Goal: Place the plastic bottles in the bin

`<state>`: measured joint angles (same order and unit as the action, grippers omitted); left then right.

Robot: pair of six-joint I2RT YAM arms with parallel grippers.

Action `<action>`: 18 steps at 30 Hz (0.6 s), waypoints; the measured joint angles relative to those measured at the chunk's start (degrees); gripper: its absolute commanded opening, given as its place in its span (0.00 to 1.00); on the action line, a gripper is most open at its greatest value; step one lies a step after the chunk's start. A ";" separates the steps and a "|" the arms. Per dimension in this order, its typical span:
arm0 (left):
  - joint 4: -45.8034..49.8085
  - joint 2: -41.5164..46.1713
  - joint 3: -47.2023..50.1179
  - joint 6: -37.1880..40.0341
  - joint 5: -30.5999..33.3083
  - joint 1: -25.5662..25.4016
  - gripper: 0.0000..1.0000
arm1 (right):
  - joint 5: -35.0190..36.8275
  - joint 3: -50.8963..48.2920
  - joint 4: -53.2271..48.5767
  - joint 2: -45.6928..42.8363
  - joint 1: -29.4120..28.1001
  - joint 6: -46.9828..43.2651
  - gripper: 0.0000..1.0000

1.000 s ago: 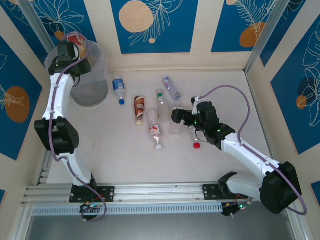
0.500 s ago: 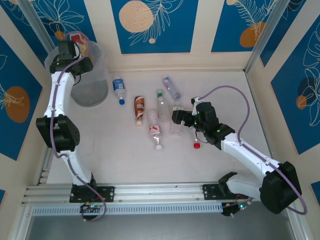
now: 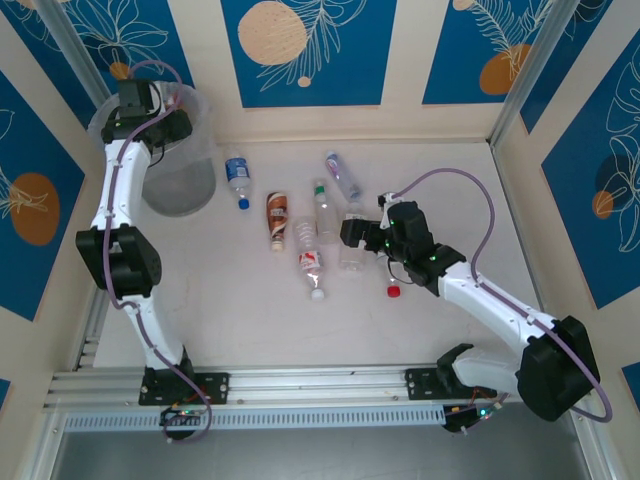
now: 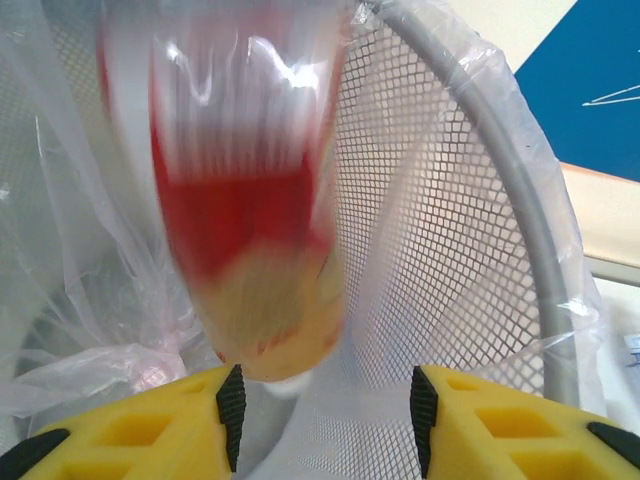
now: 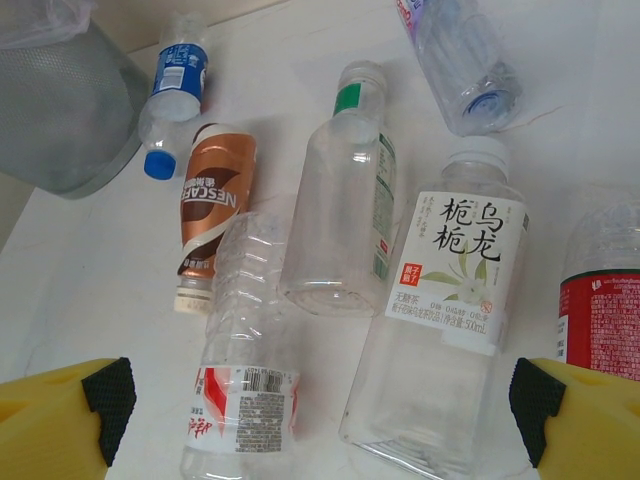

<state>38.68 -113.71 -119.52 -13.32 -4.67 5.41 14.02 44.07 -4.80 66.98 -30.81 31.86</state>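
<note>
My left gripper [image 3: 152, 103] is over the bin [image 3: 182, 172] at the far left. In the left wrist view it [image 4: 327, 415] stands open, and a blurred red-labelled bottle [image 4: 250, 200] is loose just ahead of the pads, inside the bin's lined mesh wall [image 4: 430, 230]. My right gripper [image 3: 350, 232] hovers wide open [image 5: 322, 400] over the bottles lying mid-table: a white-labelled one [image 5: 455, 290], a green-banded clear one [image 5: 345, 215], a red-and-white-labelled one [image 5: 245, 385], a brown one [image 5: 210, 205], a blue one [image 5: 172, 90], a purple one [image 5: 455, 50] and a red-labelled one [image 5: 605, 310].
The walls of the cell close in the table at the back and on both sides. The right arm's purple cable [image 3: 470, 190] loops above the table's right half. Bare tabletop [image 3: 230, 310] lies between the bottles and the arm bases.
The left gripper has opened and let go of the red-labelled bottle, which is dropping into the bin. The right gripper has stayed in place over the bottles.
</note>
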 measured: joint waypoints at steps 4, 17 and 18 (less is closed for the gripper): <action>-0.04 0.00 0.00 0.11 0.00 0.00 0.50 | 0.22 0.39 -0.44 0.37 -0.11 0.00 0.99; -0.31 5.64 4.42 1.36 0.68 -0.17 0.84 | 1.70 0.61 -2.38 0.63 -0.59 0.13 0.99; -0.57 7.28 5.75 1.20 0.87 -0.31 0.89 | 2.03 0.61 -2.89 0.63 -0.59 0.28 0.99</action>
<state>38.11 -106.43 -113.78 -12.12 -3.79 5.10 16.05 44.69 -7.68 67.61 -31.40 32.14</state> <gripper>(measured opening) 0.807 0.992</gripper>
